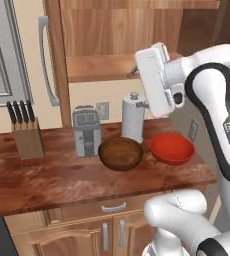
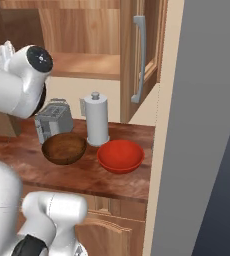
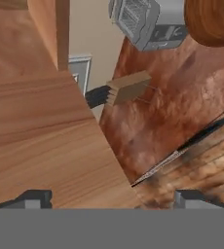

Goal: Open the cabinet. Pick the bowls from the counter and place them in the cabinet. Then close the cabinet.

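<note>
The cabinet (image 1: pixel 102 67) stands open above the counter (image 1: pixel 52 180), both doors swung out, one bar handle (image 1: pixel 47 60) at the left and the other handle (image 2: pixel 139 57) at the right. On the counter the dark brown wooden bowl (image 1: pixel 120 152) (image 2: pixel 63 148) sits beside the red bowl (image 1: pixel 171 147) (image 2: pixel 120 156), close together. My gripper (image 1: pixel 133 73) is up at the front edge of the cabinet's lower shelf, above the bowls. In the hand view the gripper (image 3: pixel 114 199) is open with nothing between its fingers, in front of the left door's wood (image 3: pixel 46 136). The brown bowl's rim (image 3: pixel 214 19) shows at the top right.
Behind the bowls stand a white paper-towel roll (image 1: pixel 133 117) and a grey toaster (image 1: pixel 87 132). A knife block (image 1: pixel 24 135) sits further left. A tall grey panel (image 2: pixel 207 125) rises right of the counter's end. Base cabinet doors (image 1: pixel 87 235) lie under the counter edge.
</note>
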{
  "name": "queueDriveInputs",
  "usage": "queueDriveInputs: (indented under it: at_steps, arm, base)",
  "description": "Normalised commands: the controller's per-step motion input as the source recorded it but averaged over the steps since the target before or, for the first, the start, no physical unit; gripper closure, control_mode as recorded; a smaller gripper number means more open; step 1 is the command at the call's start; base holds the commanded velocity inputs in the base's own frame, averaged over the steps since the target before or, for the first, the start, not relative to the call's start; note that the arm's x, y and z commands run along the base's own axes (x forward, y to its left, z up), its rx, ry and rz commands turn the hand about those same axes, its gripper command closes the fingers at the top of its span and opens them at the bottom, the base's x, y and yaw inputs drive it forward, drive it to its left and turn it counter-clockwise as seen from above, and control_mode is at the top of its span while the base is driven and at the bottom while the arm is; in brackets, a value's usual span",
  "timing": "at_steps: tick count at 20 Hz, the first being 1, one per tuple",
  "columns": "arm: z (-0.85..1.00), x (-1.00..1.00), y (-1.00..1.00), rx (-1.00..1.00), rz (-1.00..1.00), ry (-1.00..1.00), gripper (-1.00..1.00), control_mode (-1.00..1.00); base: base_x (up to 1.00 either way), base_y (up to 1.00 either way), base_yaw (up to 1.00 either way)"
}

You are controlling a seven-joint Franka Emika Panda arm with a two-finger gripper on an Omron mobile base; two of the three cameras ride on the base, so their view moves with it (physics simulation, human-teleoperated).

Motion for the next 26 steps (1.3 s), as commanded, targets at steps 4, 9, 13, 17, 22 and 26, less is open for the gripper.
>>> queueDriveInputs:
  at_steps: [4, 9, 13, 17, 22, 26]
  arm:
    - [-0.63, -0.87, -0.65, -0.43, -0.14, -0.09, -1.00, -1.00]
    - [-0.97, -0.67, -0.19, -0.49, -0.10, -0.13, -1.00, -1.00]
    - [-0.84, -0.07, -0.16, -0.43, -0.09, -0.06, -1.00, -1.00]
    - [-0.53, 0.25, -0.36, -0.22, -0.16, 0.00, -1.00, -1.00]
    - [-0.47, 0.21, -0.42, 0.01, -0.07, -0.02, -1.00, -1.00]
    - [-0.40, 0.38, -0.24, 0.04, 0.04, -0.06, -1.00, -1.00]
  base:
    - [0.00, 0.00, 0.00]
    - [0.00, 0.00, 0.00]
    - [0.00, 0.00, 0.00]
    - [0.00, 0.00, 0.00]
    - [0.00, 0.00, 0.00]
    - [0.00, 0.00, 0.00]
